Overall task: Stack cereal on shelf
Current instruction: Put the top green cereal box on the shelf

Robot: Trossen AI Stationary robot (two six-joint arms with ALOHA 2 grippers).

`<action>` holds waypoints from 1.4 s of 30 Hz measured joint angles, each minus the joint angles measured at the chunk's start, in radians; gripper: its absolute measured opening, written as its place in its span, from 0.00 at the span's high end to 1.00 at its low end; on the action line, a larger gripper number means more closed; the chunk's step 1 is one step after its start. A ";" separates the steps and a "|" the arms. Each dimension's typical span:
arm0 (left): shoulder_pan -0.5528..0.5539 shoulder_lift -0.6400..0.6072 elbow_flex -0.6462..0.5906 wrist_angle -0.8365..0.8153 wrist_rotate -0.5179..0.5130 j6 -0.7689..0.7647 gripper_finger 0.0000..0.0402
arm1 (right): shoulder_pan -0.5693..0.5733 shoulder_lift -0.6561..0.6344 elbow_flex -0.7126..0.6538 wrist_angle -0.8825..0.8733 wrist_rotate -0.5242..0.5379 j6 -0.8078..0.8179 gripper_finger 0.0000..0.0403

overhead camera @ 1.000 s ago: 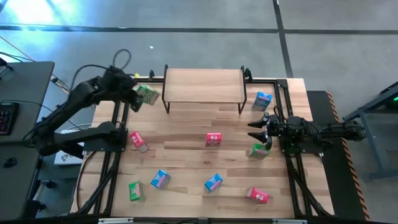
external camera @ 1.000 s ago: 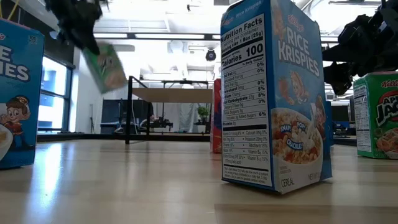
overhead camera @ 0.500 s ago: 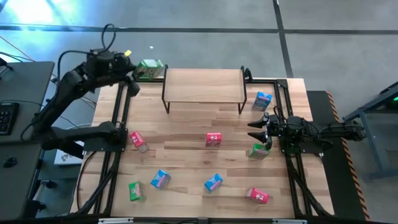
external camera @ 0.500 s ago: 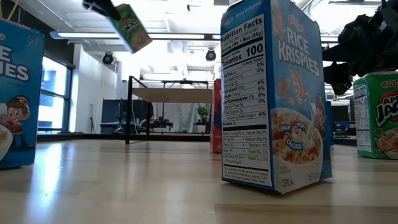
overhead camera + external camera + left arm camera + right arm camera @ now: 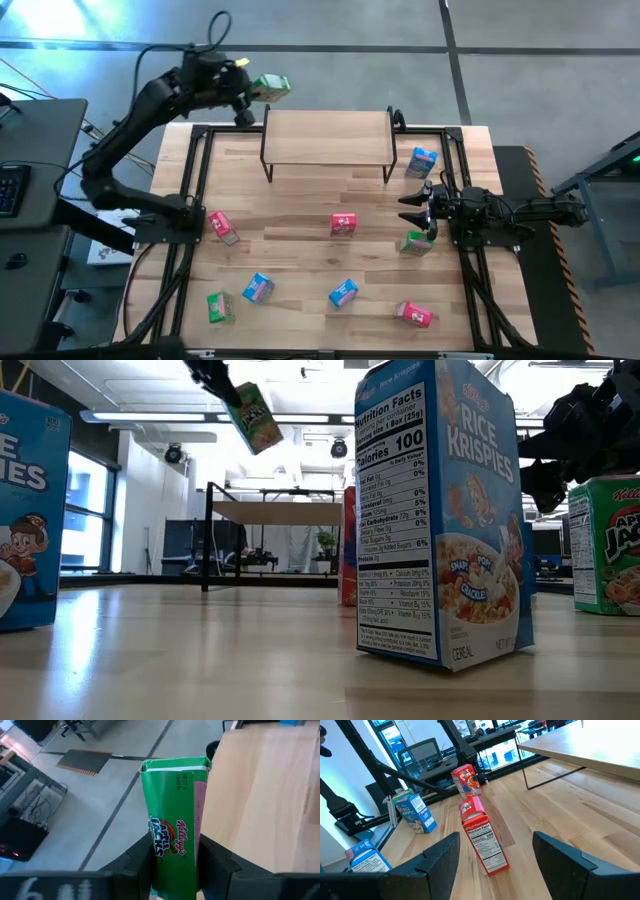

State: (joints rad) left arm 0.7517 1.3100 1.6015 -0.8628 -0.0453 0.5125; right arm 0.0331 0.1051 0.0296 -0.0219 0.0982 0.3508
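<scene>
Left gripper [image 5: 250, 92]: raised above the table's far-left corner, just off the left end of the shelf; its two dark fingers [image 5: 141, 857] are clamped on the sides of a green Apple Jacks box.
Green Apple Jacks box [image 5: 270, 87]: held in the air between the left gripper's fingers, its free end pointing toward the shelf; in the low view it hangs tilted, high above the shelf top [image 5: 251, 417]; in the left wrist view the brand name runs along its narrow face [image 5: 172, 820].
Shelf [image 5: 327, 135]: light wood plank on thin black legs at the far edge of the table, just beside the held box; its top is bare.
Right gripper [image 5: 415, 207]: low over the right side of the table, fingers spread wide apart and holding nothing; the right wrist view shows the gap between them [image 5: 494, 851].
Second green box [image 5: 415, 243]: standing on the table just beside the right gripper, on the near side of it.
Blue Rice Krispies box [image 5: 423, 161]: on the table near the right gripper, on its far side, next to the shelf's right legs.
Red-pink box, centre [image 5: 344, 223]: on the table ahead of the right gripper's open fingers; it shows upright between them in the right wrist view [image 5: 483, 842].
Other boxes: a red-pink box [image 5: 222, 226] toward the left, a third green box [image 5: 219, 306], two blue boxes [image 5: 257, 288] [image 5: 343, 293] and a red-pink box [image 5: 415, 315] along the near part of the table, all well apart from both grippers.
Table [image 5: 300, 260]: wooden plank top bearing the shelf and the loose boxes.
</scene>
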 joint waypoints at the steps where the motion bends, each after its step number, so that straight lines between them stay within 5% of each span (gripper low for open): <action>1: 0.000 0.023 0.015 -0.002 0.000 0.016 0.71 | 0.000 0.000 0.000 0.000 0.000 0.000 0.40; 20: 0.010 0.380 0.328 -0.343 0.047 0.138 0.71 | 0.000 0.000 0.000 0.000 0.000 0.000 0.40; 42: 0.068 0.452 0.388 -0.459 0.114 0.270 0.71 | 0.000 0.000 0.000 0.000 0.000 0.000 0.40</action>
State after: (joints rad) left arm 0.8200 1.7625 1.9896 -1.3221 0.0683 0.7822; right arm 0.0333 0.1051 0.0296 -0.0220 0.0978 0.3508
